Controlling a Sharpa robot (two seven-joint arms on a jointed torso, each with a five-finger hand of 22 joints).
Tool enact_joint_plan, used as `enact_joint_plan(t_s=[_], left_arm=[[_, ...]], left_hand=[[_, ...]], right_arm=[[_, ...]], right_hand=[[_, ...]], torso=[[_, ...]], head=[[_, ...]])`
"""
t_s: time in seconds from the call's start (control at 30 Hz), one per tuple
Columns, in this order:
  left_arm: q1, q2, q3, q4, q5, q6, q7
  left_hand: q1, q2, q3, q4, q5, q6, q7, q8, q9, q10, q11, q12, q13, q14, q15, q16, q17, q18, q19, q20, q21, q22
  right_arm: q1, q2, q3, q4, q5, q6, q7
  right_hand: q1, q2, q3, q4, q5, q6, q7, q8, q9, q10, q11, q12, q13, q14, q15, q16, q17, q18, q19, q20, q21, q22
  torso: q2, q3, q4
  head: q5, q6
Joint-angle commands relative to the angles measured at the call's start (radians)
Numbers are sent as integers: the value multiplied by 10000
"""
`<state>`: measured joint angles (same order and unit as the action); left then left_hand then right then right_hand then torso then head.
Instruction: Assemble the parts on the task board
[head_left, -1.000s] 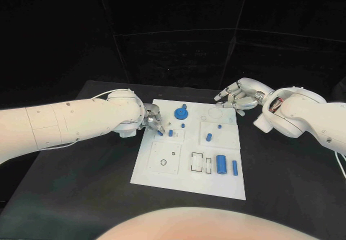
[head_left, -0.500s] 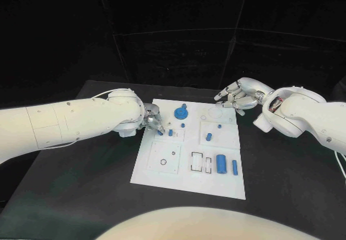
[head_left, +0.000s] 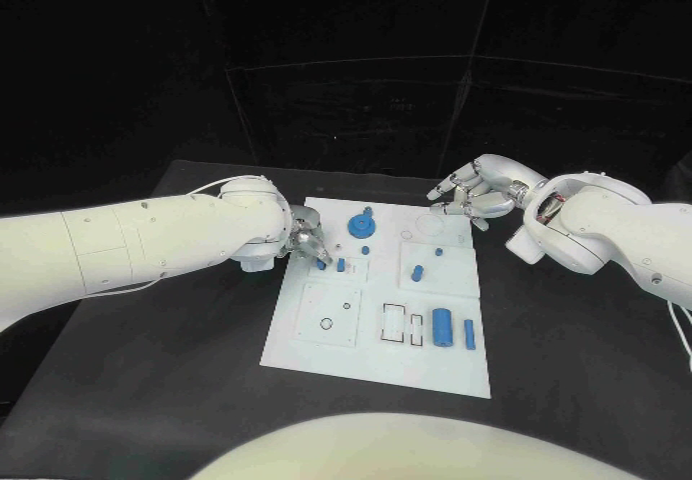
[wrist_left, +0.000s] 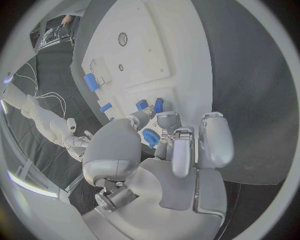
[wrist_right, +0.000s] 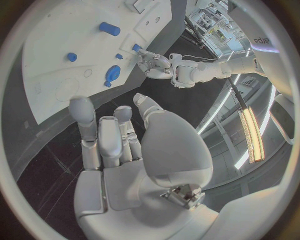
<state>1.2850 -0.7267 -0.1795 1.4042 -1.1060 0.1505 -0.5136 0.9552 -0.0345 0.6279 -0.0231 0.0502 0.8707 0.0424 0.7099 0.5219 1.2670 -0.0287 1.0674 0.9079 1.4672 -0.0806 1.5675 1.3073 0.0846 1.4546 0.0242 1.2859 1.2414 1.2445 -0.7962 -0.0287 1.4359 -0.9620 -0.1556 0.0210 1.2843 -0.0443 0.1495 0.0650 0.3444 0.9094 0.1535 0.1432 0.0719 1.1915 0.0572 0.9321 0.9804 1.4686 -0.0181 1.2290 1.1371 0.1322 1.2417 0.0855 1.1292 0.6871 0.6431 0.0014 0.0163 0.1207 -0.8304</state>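
Task board lies mid tabletop, white, w/ blue parts on it. Left robot hand sits at board's left edge, fingertips down on a small blue peg; in left wrist view the peg looks pinched betw. thumb & a finger, a 2nd small peg just beside it. Round blue gear-like part stands near board's far edge, close to that hand. Right robot hand hovers over board's far right corner, fingers apart & loosely curled, holding nothing. Short blue peg lies mid-board. Large blue cylinder + slimmer blue pin lie side by side in near right section, well apart from both hands.
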Motion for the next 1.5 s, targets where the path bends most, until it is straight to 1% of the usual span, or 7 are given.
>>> enact_joint_plan(t_s=[0.03,0.4,0.7,0.97,1.27,1.4,1.5], left_arm=[[1,42,-4,-54,-13,290,-64],[1,51,-4,-113,-13,402,-74],[1,23,-3,-132,-13,176,-80],[1,-13,-1,-160,0,-193,-66],[0,-240,11,11,498,-994,167],[13,-396,21,129,1094,-1548,708],[38,-440,26,149,1656,-2035,1591]], left_hand=[[-87,10,8,64,28,89,-6,36,-11,67,-4,33,11,1036,-82,33,2635,-82,40,-31,7,20],[-337,-120,-178,190,24,130,-5,46,-46,61,-1,20,-18,1036,-85,33,2635,-78,35,-37,-23,3],[-1422,-591,-1730,1034,13,209,34,36,-151,-2,44,-28,-123,1036,-51,33,2635,-61,12,-12,-130,-67],[-1465,-452,-3087,1616,11,191,11,37,-233,-28,6,-1,-116,1036,-74,33,2635,-57,24,-41,-175,-65],[-1036,-220,-3943,1920,25,-15,65,-12,-316,-277,72,-256,-452,1035,-44,31,2633,-11,-45,-23,-406,-263],[-266,3,-4181,1797,52,-617,334,-294,-497,-1584,292,-1789,-2222,791,139,-553,1837,251,-582,110,-1690,-1524],[702,277,-3990,1454,85,-1395,759,-642,-782,-2574,707,-2353,-2588,-179,473,-2491,-423,814,-2039,404,-4891,-4524]], right_arm=[[17,7,6,20,28,37,54],[17,0,6,13,28,44,56],[17,-2,6,3,28,27,69],[16,-2,5,-4,28,22,77],[16,9,5,-34,30,29,91],[16,9,5,-50,30,32,93],[15,13,5,-62,30,34,96]], right_hand=[[-44,8,44,14,21,-47,-12,42,-8,-64,31,-18,-11,67,-21,-32,-8,167,-72,-21,-37,-13],[-60,6,52,29,32,-46,-13,65,-4,-78,31,-31,-33,69,-20,-55,-20,170,-72,-19,-63,-41],[-62,5,53,31,33,-48,-12,67,-4,-93,32,-53,-54,68,-20,-64,-30,173,-78,-19,-74,-60],[-62,5,53,31,33,-48,-12,67,-4,-93,32,-53,-54,68,-20,-64,-30,173,-78,-19,-74,-60],[-69,1,52,35,35,-57,-11,68,-5,-117,33,-86,-86,60,-19,-92,-60,177,-88,-18,-92,-88],[-69,1,52,35,35,-57,-11,68,-5,-117,33,-86,-86,60,-19,-92,-60,177,-88,-18,-92,-88],[-69,1,52,35,35,-57,-11,68,-5,-117,33,-86,-86,60,-19,-92,-60,177,-88,-18,-92,-88]], torso=[[-3,3,-3],[-11,-2,12],[-7,-7,6],[-1,-5,4],[-6,-9,5],[-19,-1,10],[-13,-5,22]], head=[[-14,-15],[-33,-19],[-31,-13],[-38,-11],[-73,-19],[-89,-18],[-102,5]])
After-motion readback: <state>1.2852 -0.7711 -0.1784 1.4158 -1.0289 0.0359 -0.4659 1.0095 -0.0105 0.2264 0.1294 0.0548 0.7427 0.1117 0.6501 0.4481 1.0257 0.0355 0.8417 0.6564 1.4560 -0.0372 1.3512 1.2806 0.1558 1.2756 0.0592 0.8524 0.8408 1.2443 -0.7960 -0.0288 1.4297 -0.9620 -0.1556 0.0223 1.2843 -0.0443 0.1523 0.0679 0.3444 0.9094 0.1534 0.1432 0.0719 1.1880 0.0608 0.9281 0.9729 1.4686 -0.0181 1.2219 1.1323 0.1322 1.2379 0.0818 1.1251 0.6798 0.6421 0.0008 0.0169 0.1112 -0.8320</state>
